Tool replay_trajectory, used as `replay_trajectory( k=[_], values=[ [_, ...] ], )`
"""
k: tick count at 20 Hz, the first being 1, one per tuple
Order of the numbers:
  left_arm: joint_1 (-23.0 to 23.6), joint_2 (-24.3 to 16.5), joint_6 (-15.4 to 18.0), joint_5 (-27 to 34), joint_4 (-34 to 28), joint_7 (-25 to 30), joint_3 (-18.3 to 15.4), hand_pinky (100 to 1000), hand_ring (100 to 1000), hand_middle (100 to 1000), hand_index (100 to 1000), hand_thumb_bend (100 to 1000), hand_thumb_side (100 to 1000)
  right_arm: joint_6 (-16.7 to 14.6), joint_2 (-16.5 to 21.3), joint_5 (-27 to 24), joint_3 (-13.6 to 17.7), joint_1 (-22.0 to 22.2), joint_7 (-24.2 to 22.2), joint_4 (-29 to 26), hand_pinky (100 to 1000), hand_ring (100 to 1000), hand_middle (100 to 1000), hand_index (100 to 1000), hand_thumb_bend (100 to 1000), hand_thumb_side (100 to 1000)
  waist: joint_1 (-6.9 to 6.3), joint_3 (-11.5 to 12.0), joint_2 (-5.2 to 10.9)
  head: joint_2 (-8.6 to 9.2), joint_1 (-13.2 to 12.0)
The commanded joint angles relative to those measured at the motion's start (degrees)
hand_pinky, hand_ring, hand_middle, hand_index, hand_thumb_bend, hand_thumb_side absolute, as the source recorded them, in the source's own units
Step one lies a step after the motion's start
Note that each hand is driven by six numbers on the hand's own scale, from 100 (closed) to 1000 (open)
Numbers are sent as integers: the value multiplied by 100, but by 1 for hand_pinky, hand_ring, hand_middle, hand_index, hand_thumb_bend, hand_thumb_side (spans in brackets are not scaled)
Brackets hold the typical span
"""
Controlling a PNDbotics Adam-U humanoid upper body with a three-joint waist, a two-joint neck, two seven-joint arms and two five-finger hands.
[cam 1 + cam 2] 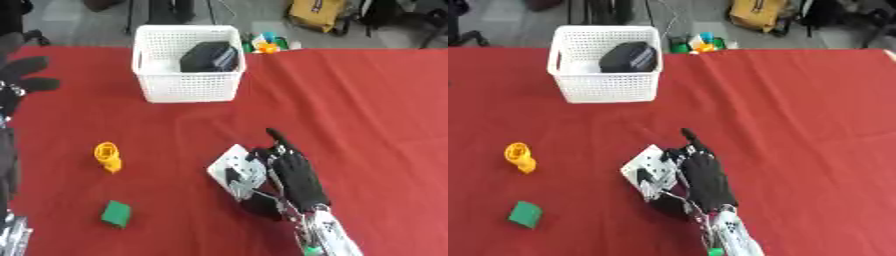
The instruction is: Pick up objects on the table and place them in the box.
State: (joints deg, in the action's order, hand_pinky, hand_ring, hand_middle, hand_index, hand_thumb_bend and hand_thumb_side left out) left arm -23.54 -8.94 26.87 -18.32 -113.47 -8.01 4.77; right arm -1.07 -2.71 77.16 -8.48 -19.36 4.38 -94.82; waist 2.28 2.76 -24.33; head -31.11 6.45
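Worktop [367, 100] surface is covered by a red cloth. White perforated box [188, 62] stands at 12 o'clock on the worktop, upright, with a black object [212, 56] lying inside against its right wall.

Right hand [293, 175] enters from 5 o'clock and rests on a white flat object [229, 165] near the centre of the worktop. Fingers are curled over the right edge of the white flat object, with one finger extended toward 12 o'clock; thumb position under the object cannot be told. The white flat object lies tilted, one corner pointing toward 11 o'clock.

Left hand [22, 80] shows at the 9 o'clock edge of the left eye view, fingers relaxed and spread, holding nothing, well apart from all objects.

Yellow object [107, 156] lies at 8 o'clock, well apart from the right hand. Green block [115, 214] lies at 7 o'clock, near the yellow object but not touching it.

Small colourful items [265, 44] sit beyond the far edge of the worktop, just right of the box.
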Motion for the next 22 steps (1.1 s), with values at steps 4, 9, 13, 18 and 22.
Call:
replay_trajectory(
  k=[4, 9, 13, 18, 22],
  values=[
    [-66, -3, 3, 12, -112, -22, 10, 700, 805, 863, 913, 164, 975, 17, 9, 28, 9, 4, 47, -19, 720, 936, 114, 519, 231, 655, -20, -21, 88, 17, -24],
    [-65, -3, -4, 12, -112, -16, 14, 700, 806, 864, 914, 163, 977, 25, 5, -14, 3, 3, 146, -39, 704, 920, 100, 471, 147, 646, -22, -28, 83, 28, -25],
    [-61, 0, -8, 11, -112, -5, 18, 700, 807, 864, 914, 163, 976, 28, 4, -73, 4, -1, 224, -70, 695, 918, 100, 464, 125, 644, -23, -38, 79, 41, -33],
    [-63, 0, -8, 15, -112, -1, 24, 700, 807, 864, 914, 163, 975, 17, 22, -211, 5, -15, 253, -187, 678, 916, 100, 455, 115, 643, -21, -28, 84, 55, -35],
    [-61, -2, -11, 17, -112, 0, 25, 700, 808, 864, 914, 164, 974, 12, 40, -328, 7, -23, 250, -295, 665, 914, 100, 441, 100, 637, -10, -25, 93, 60, -31]
  ],
)
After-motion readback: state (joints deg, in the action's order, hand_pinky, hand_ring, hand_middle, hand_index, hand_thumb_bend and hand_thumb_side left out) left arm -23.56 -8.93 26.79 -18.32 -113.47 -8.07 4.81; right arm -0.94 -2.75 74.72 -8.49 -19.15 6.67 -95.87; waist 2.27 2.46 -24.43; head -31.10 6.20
